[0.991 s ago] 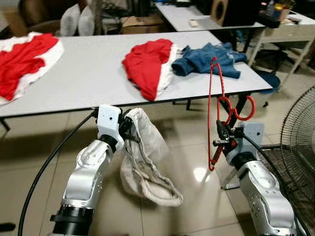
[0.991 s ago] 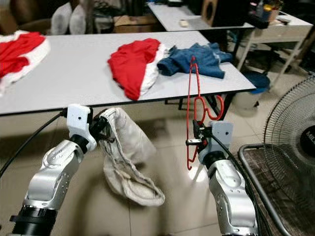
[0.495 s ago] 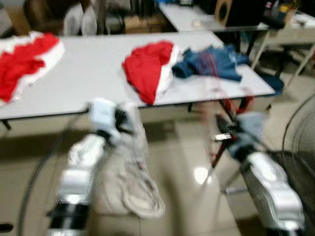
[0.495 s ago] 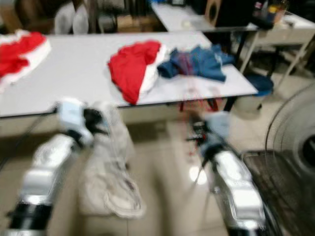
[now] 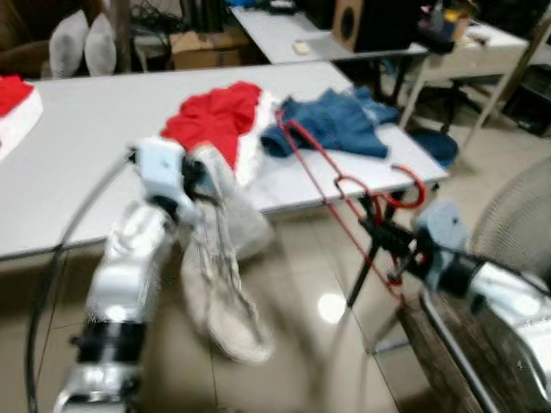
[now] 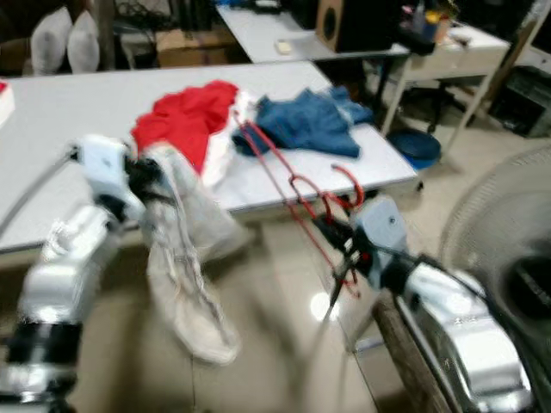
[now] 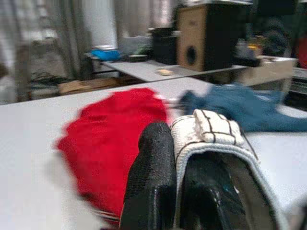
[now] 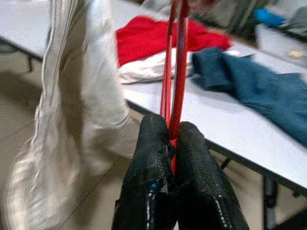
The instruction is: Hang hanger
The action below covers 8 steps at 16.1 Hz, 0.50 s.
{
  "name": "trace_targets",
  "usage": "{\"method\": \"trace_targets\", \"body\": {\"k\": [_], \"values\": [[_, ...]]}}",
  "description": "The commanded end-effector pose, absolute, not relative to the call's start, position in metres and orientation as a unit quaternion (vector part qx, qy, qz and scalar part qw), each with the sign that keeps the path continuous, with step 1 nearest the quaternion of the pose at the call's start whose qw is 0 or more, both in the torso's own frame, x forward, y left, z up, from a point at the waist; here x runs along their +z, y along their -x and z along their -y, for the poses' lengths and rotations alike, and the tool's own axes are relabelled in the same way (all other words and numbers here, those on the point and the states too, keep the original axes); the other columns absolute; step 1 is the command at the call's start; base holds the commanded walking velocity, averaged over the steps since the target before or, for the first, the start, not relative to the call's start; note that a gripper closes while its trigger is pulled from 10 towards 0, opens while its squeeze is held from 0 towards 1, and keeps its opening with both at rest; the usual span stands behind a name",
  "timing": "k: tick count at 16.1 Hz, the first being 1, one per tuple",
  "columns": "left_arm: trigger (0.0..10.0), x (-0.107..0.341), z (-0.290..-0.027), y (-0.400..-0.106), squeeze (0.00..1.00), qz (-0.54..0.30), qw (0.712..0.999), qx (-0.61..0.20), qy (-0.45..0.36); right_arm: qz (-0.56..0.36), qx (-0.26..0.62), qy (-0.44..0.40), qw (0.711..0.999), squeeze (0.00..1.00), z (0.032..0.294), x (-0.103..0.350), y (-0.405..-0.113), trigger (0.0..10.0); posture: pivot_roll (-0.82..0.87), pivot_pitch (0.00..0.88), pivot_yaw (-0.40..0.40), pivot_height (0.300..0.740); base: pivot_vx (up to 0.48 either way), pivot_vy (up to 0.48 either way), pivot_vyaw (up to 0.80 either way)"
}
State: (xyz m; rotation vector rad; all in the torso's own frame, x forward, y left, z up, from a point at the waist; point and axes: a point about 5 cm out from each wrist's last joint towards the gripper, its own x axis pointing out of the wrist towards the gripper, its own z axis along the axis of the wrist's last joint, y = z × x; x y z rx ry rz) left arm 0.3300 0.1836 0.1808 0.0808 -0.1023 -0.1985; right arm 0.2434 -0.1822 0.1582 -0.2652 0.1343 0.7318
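My left gripper (image 5: 196, 176) is shut on the top edge of a cream garment (image 5: 219, 275), which hangs limp over the floor in front of the table. In the left wrist view the cloth (image 7: 211, 127) sits pinched between the black fingers (image 7: 151, 167). My right gripper (image 5: 380, 232) is shut on a red wire hanger (image 5: 323, 168), holding it near the hook. The hanger leans left, its far end close to the garment's top. In the right wrist view the red hanger (image 8: 178, 62) rises straight out of the shut fingers (image 8: 153, 158). Everything is somewhat blurred.
A long grey table (image 5: 69, 146) stands just behind, with a red-and-white garment (image 5: 215, 116) and a blue denim piece (image 5: 336, 125) on its right end. A floor fan (image 6: 504, 232) stands at my right. Another table (image 5: 284, 26) with a speaker (image 5: 362, 21) lies further back.
The camera has swung to the right, so the table has shifted left. The hanger has tipped from upright to leaning left toward the garment. Both grips are unchanged.
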Motion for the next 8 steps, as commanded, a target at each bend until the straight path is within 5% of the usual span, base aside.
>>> {"method": "trace_targets", "body": {"k": [1,5,8], "values": [[10.0,0.2,-0.183,-0.334,0.0,0.089,0.991,-0.095,-0.041,-0.065,0.37,0.148,0.915,0.0,0.184,0.164,-0.243,10.0,-0.11,0.016,-0.006,0.74,0.48,0.0,0.8],[10.0,0.231,-0.199,-0.345,0.0,0.115,0.987,-0.08,-0.084,-0.084,0.432,0.139,0.887,0.0,0.196,0.183,-0.232,10.0,-0.11,0.011,-0.007,0.74,0.48,0.0,0.2],[10.0,0.277,-0.232,-0.363,0.0,0.156,0.981,-0.024,-0.116,-0.125,0.511,0.146,0.838,0.0,0.203,0.195,-0.216,10.0,-0.1,0.002,0.002,0.74,0.48,0.0,0.0]]}}
